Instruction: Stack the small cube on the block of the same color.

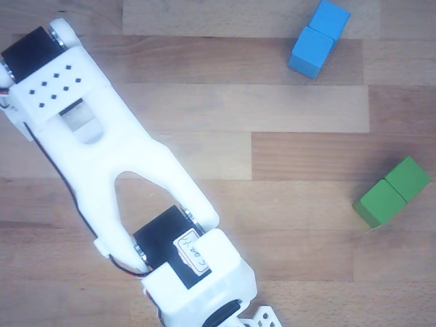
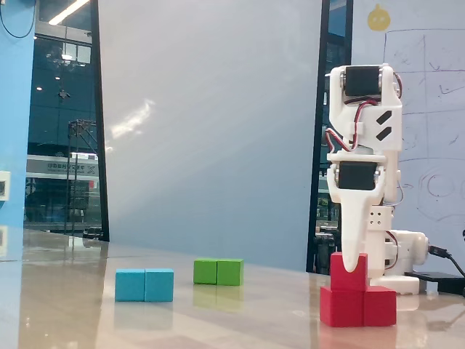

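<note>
Fixed view: glossy wooden table [image 2: 73, 305] before glass walls [image 2: 211, 131], whiteboard [image 2: 429, 109].

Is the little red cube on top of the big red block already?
Yes. In the fixed view the small cube sits on the red block, toward its left half, with the gripper down over it.
</note>
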Controlling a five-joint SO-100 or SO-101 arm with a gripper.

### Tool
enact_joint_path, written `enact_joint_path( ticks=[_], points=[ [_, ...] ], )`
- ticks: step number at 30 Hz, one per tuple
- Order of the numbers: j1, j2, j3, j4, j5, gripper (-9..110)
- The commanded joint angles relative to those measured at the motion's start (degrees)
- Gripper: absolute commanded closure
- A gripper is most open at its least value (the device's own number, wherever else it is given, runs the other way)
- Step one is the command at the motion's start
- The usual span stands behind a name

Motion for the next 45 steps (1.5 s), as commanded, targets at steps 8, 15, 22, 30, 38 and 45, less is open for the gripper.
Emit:
enact_joint_path(
  ticks=[8, 15, 22, 30, 38, 45],
  points=[
    [7.6, 1.2, -5.2, 0.6, -0.6, 72],
    [16.0, 1.6, -4.0, 0.5, -0.6, 72],
    [29.4, 2.4, -4.7, -0.9, -0.4, 72],
    [40.6, 9.8, -2.5, -9.2, 0.4, 72],
    [41.0, 24.6, 5.8, -16.3, 0.4, 72],
    [41.0, 39.2, 20.1, -23.6, 0.4, 72]
  ],
)
